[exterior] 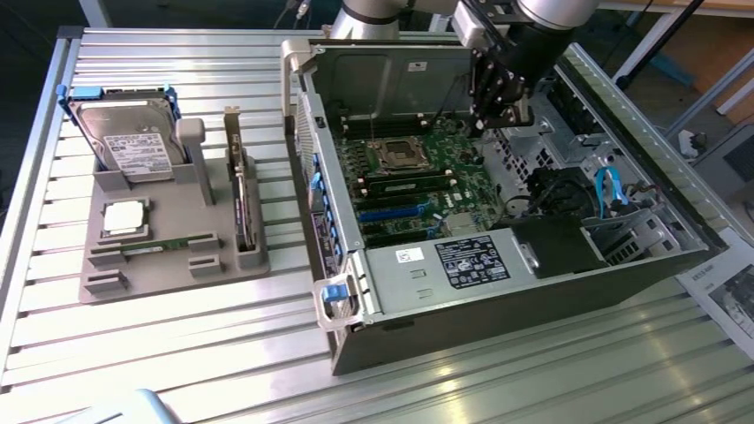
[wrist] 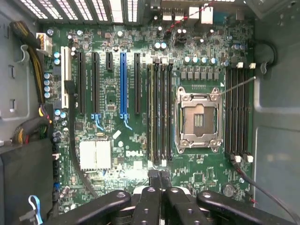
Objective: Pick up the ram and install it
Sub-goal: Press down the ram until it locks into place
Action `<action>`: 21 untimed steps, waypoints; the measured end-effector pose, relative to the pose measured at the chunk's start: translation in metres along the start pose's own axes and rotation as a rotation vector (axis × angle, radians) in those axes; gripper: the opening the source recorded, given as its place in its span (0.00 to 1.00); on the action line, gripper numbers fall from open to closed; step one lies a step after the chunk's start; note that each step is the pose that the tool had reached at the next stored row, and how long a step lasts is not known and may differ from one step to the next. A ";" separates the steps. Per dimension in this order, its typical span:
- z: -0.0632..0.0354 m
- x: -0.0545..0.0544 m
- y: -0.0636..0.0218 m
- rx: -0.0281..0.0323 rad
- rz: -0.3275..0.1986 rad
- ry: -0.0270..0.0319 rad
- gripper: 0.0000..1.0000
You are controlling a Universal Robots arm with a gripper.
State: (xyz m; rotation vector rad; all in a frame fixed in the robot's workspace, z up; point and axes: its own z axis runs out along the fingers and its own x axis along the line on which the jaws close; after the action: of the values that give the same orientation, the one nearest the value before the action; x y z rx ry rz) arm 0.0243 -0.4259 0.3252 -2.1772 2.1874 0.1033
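Grey arm, black gripper

The arm [exterior: 552,11] is a round silver-grey tube that runs into a black wrist section. The gripper [wrist: 159,174] is matte black. Its curved links [wrist: 105,202] spread to both sides, each carrying round silver pins [wrist: 121,194]. Two narrow, flat-faced fingers [wrist: 153,181] sit at the middle, their black tips pressed together, and small screw heads dot the bars behind them.

- A robotics lab/workshop is indicated.
- Bench: alu. slat table [exterior: 177,353], bare metal.
- PC case [exterior: 507,311] is laid open on it, mobo [wrist: 197,164] exposed.
- Grey jig [exterior: 154,276] w/ HDD [exterior: 132,141] & other parts is set beside it.
- Robot arm [exterior: 536,40] is seen over the case.
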 end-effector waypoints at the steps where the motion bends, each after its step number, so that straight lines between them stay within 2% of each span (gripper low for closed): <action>1: 0.0000 0.000 -0.0017 -0.0001 0.000 0.0000 0.10; 14: 0.0004 0.000 -0.0021 0.0003 0.000 -0.0001 0.10; 21: 0.0073 0.001 -0.0021 0.0017 0.000 -0.0001 0.10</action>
State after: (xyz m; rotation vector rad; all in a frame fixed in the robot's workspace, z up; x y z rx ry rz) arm 0.0264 -0.4259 0.3179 -2.1765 2.1863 0.1015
